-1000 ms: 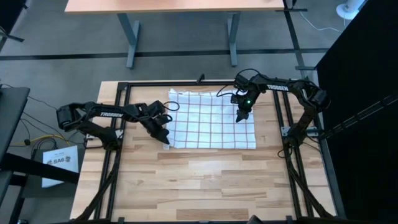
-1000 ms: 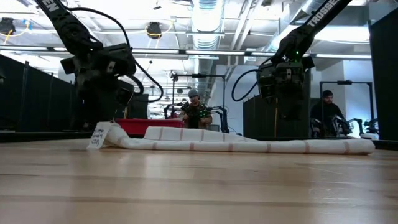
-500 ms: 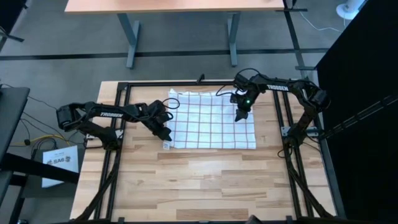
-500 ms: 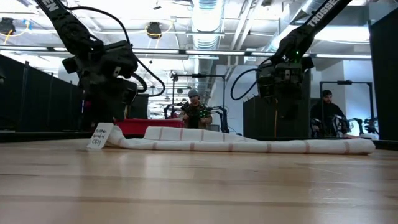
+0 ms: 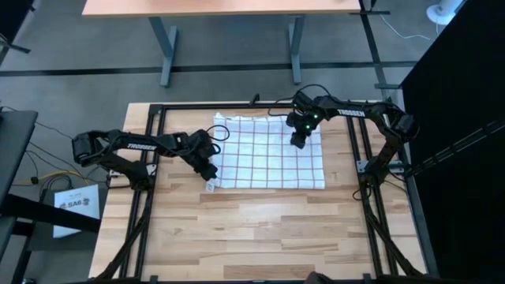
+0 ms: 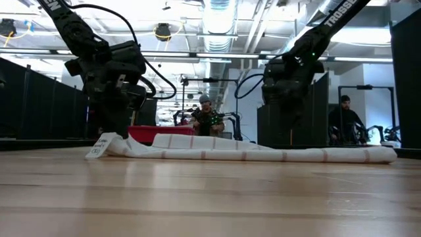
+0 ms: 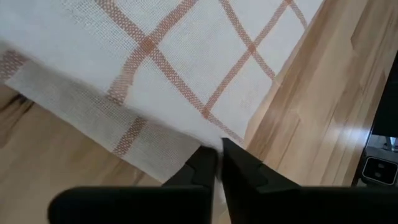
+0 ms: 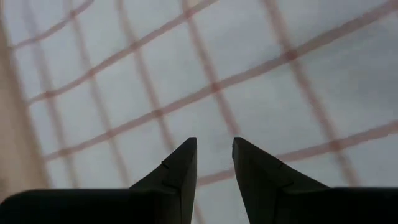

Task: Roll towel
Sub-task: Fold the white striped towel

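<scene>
The white towel (image 5: 268,154) with reddish-brown grid lines lies spread flat on the wooden table; in the low view it shows as a low strip (image 6: 263,155). My left gripper (image 5: 208,173) is at the towel's near-left corner, shut on the cloth (image 7: 217,163). A small white label (image 6: 97,149) sticks out at that corner. My right gripper (image 5: 297,140) is open over the far right part of the towel, with only checked cloth showing past its fingers (image 8: 213,158). Whether it touches the cloth does not show. My left gripper pinches the towel's hemmed edge at the near-left corner (image 7: 205,144) between its two fingers. The fingers come from above, slanting in from the table's left. The corner (image 6: 117,139) is raised slightly off the table, and the towel beyond it lies flat.
A black metal frame (image 5: 150,118) runs round the table. Bare wood (image 5: 260,229) lies between the towel and the near edge. Beyond the table stand a desk (image 5: 229,8), dark racks and people (image 6: 345,118) in the room.
My right gripper has moved over the towel toward the table's left and far edges. At the left corner the label has tipped lower toward the table. The towel has kept its place.
</scene>
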You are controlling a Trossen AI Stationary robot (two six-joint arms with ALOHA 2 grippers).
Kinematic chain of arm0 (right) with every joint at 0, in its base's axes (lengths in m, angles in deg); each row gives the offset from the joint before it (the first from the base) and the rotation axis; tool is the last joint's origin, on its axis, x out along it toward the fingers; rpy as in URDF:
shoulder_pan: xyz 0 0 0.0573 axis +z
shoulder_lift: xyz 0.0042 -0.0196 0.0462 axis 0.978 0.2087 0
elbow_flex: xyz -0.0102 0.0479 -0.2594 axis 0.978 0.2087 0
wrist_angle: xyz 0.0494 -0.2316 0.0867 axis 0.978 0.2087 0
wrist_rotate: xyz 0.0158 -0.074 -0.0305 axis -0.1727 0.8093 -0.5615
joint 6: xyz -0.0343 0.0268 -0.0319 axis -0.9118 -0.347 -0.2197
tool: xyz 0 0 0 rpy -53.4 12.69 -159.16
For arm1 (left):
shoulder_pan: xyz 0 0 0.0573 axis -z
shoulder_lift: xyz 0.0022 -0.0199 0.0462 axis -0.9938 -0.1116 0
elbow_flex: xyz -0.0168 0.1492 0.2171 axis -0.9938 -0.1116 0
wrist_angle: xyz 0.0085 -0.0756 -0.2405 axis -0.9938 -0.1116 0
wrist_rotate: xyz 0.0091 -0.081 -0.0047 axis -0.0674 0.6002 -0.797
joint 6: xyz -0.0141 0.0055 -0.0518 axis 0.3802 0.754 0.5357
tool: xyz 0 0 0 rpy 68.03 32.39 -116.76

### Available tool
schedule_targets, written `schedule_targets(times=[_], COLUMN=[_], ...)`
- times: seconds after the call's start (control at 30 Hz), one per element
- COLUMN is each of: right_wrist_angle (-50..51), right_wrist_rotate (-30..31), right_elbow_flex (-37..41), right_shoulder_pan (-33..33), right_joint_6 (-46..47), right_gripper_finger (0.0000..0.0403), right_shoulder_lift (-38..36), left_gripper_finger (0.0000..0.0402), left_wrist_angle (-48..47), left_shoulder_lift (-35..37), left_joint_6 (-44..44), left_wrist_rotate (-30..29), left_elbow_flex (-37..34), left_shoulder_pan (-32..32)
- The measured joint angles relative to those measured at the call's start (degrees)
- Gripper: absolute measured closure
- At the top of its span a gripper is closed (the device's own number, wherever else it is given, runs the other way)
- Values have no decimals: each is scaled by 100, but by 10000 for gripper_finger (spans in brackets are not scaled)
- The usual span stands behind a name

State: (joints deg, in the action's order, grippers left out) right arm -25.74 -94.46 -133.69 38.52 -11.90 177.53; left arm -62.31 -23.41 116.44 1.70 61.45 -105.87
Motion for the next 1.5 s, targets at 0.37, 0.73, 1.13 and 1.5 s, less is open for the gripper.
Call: schedule_targets(times=[0.37, 0.73, 1.13, 1.5], right_wrist_angle=[-117, 528, 617, 671], right_wrist_rotate=[1113, 1076, 1065, 1078], right_elbow_flex=[-4, -100, -269, -271], right_shoulder_pan=[-150, -299, -499, -545], right_joint_6=[233, 43, -35, -166], right_gripper_finger=[311, 311, 311, 311], right_shoulder_lift=[39, 726, 785, 785], left_gripper_finger=[401, 401, 401, 401], left_wrist_angle=[-72, -54, -59, -891], left_shoulder_lift=[0, 0, 44, 42], left_joint_6=[-117, 46, 178, 8], left_wrist_rotate=[15, 279, 436, -165], left_elbow_flex=[0, -1, 339, 620], left_shoulder_pan=[215, 600, 1176, 1996])
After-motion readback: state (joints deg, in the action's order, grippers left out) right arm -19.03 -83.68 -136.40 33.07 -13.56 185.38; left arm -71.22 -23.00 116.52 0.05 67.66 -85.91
